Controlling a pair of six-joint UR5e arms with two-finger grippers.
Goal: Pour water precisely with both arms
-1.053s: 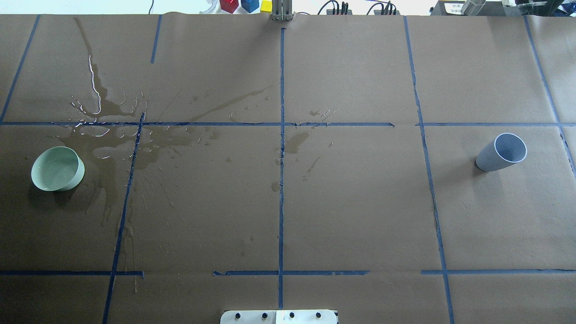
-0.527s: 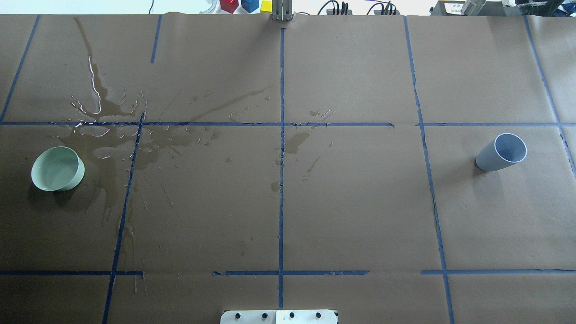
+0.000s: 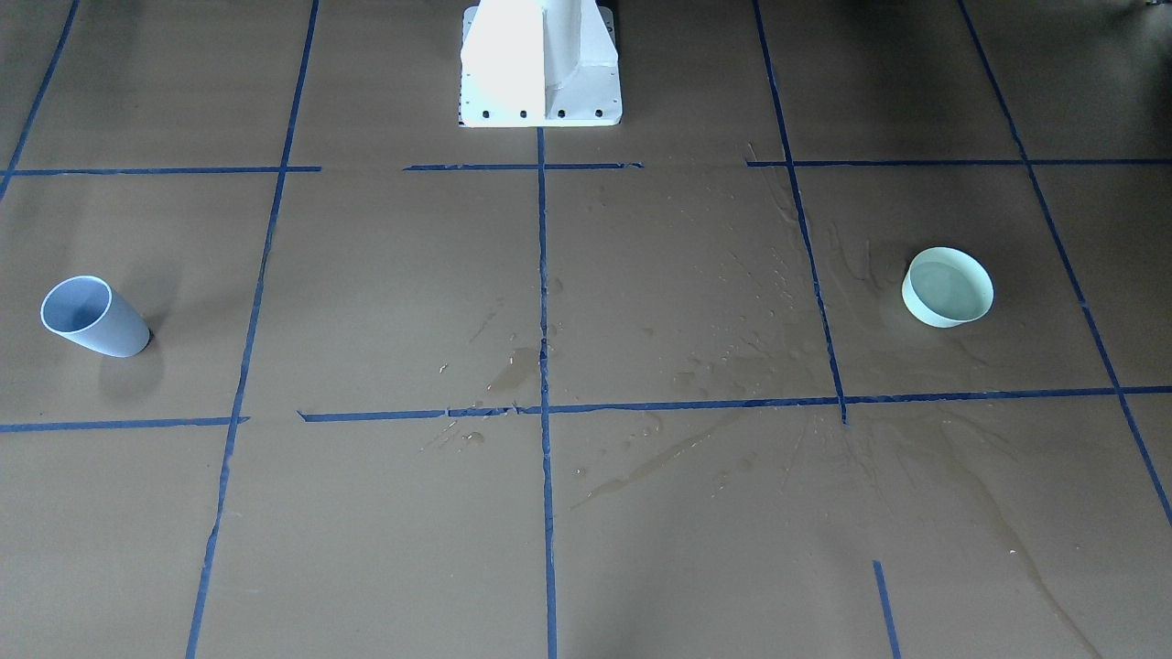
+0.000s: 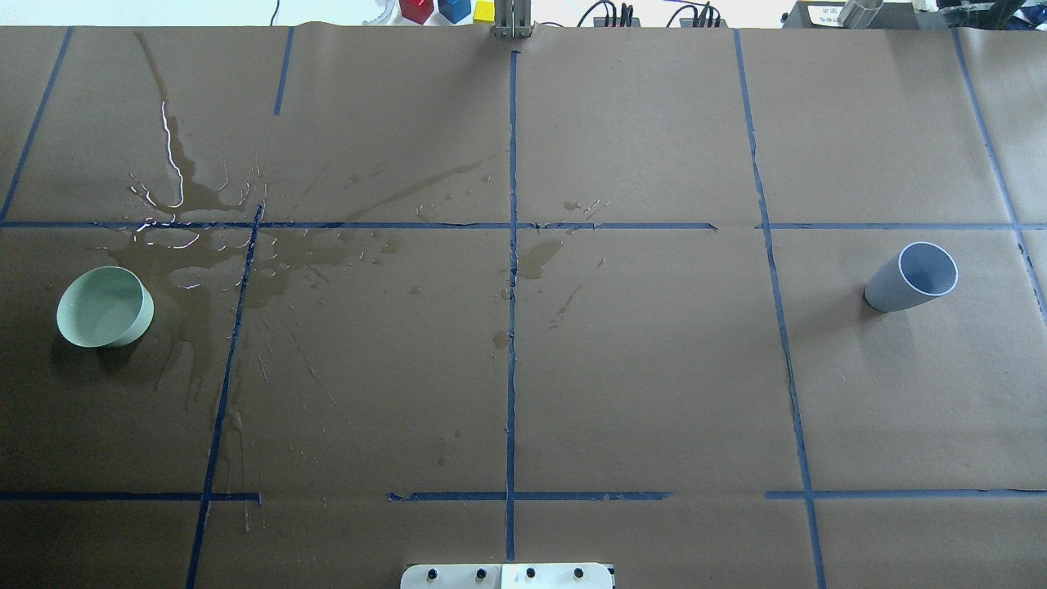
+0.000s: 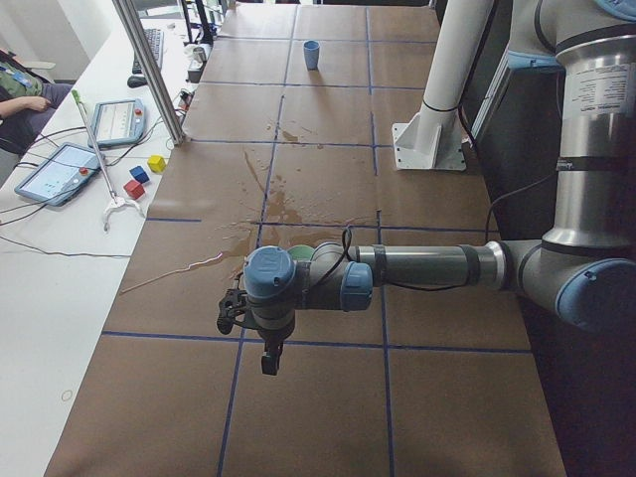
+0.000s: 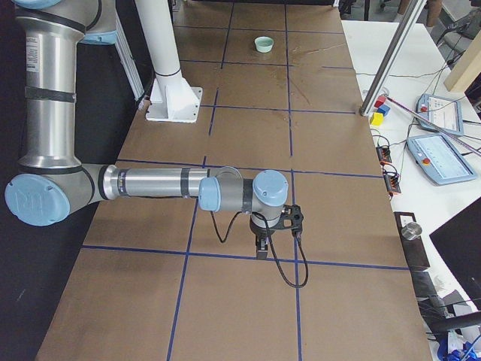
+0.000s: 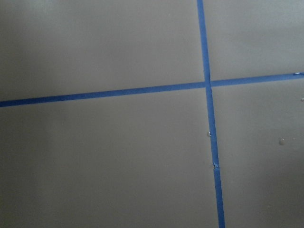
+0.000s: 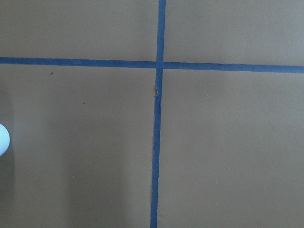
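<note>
Spilt water point(image 4: 214, 245) lies as dark wet streaks and shiny drops on the brown paper, left of centre, and also shows in the front view point(image 3: 778, 352). A pale green bowl point(image 4: 105, 307) stands at the far left beside the spill. A blue-grey cup point(image 4: 912, 276) stands upright at the far right. Neither arm reaches into the overhead or front views. My left gripper point(image 5: 268, 360) hangs over bare paper at the table's left end. My right gripper point(image 6: 261, 248) hangs over bare paper at the right end. I cannot tell whether either is open or shut.
The white pedestal point(image 3: 540, 64) stands at the table's near-robot edge in the middle. Coloured blocks point(image 4: 446, 10), a metal post point(image 4: 511, 20) and cables lie beyond the far edge. Tablets point(image 5: 60, 171) are on the side table and a seated person is beside it.
</note>
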